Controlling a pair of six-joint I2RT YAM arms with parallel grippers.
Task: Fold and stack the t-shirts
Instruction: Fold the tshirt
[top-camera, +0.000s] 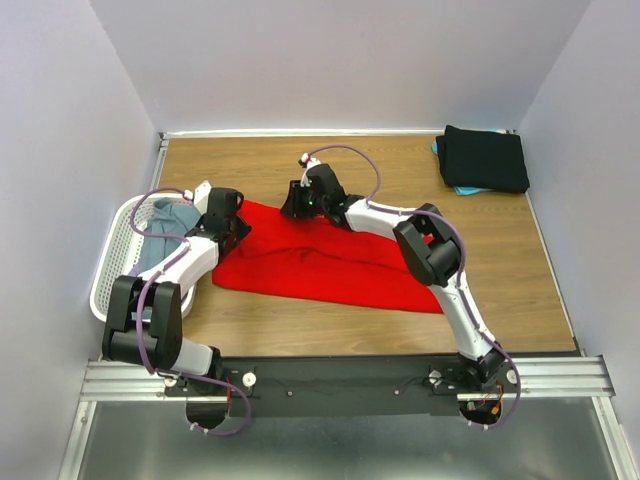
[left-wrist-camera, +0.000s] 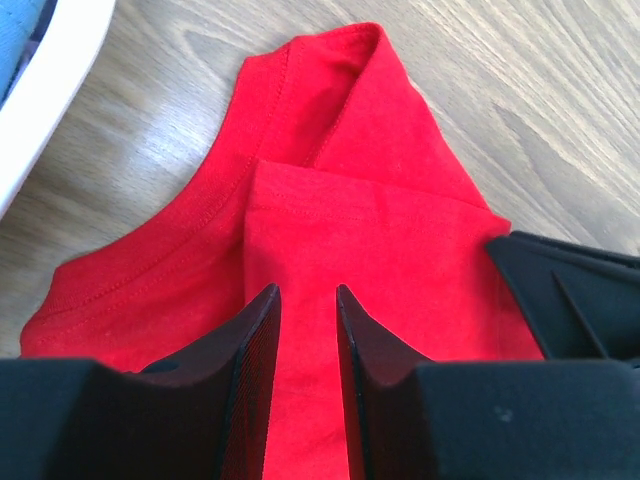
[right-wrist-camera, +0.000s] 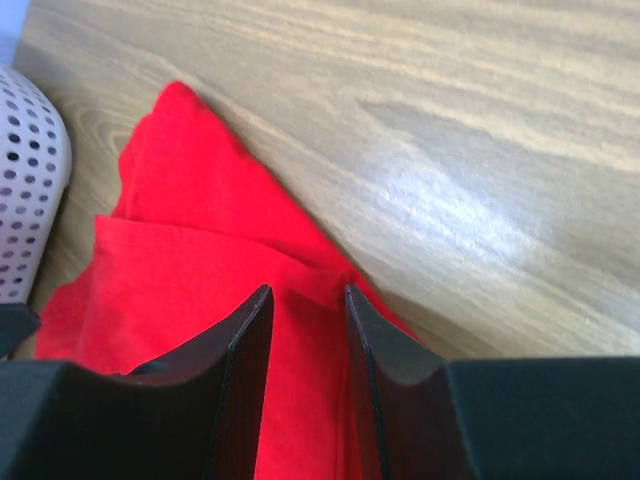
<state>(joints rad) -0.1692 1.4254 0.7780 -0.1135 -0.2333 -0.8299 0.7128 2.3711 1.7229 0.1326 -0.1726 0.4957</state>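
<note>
On the table (top-camera: 520, 280), a creased red t-shirt (top-camera: 320, 268) lies beneath both parted jaws.

The soft cloth t-shirt (top-camera: 320, 265) was solid bright red, the wooden tabletop (top-camera: 520, 270) brown-grained, the hole-dotted plastic basket (top-camera: 110, 272) white, the folded shirt (top-camera: 487, 158) black.

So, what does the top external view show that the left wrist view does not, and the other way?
Only the top external view shows the folded black t-shirt on a teal one in the far right corner. Only the left wrist view shows the stitched neckline of the bright red t-shirt and the folded layer under the left gripper. Both show the red t-shirt, the wooden table and the white mesh basket.
</note>
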